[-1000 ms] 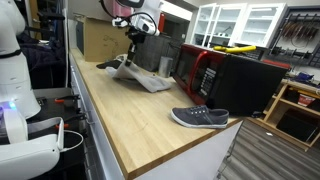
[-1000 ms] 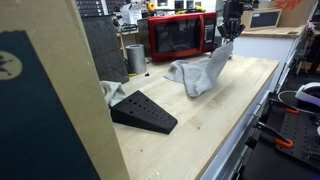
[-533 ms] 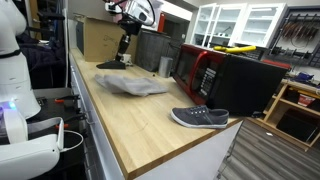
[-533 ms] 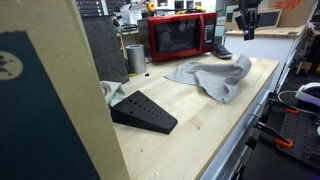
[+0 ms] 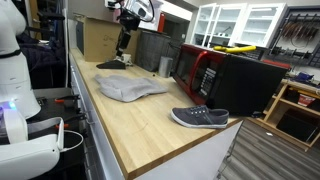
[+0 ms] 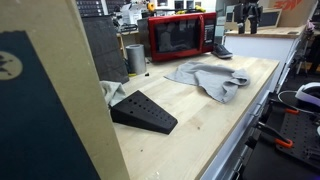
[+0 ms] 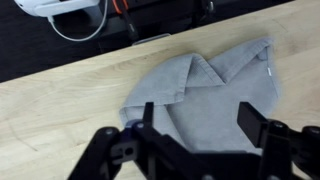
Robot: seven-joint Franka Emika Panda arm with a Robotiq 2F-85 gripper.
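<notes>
A grey cloth (image 5: 128, 87) lies crumpled on the wooden table (image 5: 150, 125); it also shows as a flattened heap (image 6: 208, 76) and fills the middle of the wrist view (image 7: 205, 95). My gripper (image 5: 128, 14) hangs well above it, open and empty. In the wrist view the gripper (image 7: 195, 122) looks straight down on the cloth, with one finger (image 7: 250, 120) at the right and nothing between the jaws. In an exterior view the gripper (image 6: 248, 14) sits high at the far end of the table.
A grey shoe (image 5: 200, 117) lies near the table's corner. A red microwave (image 6: 180, 36) and a metal cup (image 6: 136, 58) stand at the back. A black wedge (image 6: 143, 111) lies at the near end. A cardboard box (image 5: 98, 38) stands behind the arm.
The gripper opened and let go of the cloth, which dropped and settled flat on the table. The gripper rose clear above it.
</notes>
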